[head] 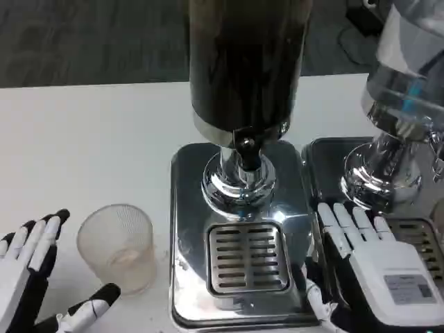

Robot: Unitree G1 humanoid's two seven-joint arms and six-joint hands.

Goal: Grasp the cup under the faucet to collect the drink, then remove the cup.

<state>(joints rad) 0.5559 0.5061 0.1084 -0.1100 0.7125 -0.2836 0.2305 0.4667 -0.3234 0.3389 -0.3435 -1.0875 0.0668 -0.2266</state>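
A clear plastic cup (118, 246) stands upright on the white table, left of the dispenser's steel base. My left hand (35, 284) is at the lower left with its fingers spread; the thumb reaches under the cup's near side, the other fingers are a little apart from its left wall. The faucet (246, 149) hangs from the dark drink tank (246, 62) over the slotted drip grate (246, 258), which has nothing on it. My right hand (378, 260) lies flat, fingers straight, beside the base's right edge, holding nothing.
A second dispenser (406, 104) with a clear tank stands at the right on its own steel tray (326, 156), just behind my right hand. The white table (83, 146) stretches out to the left and back. Dark floor lies beyond the far edge.
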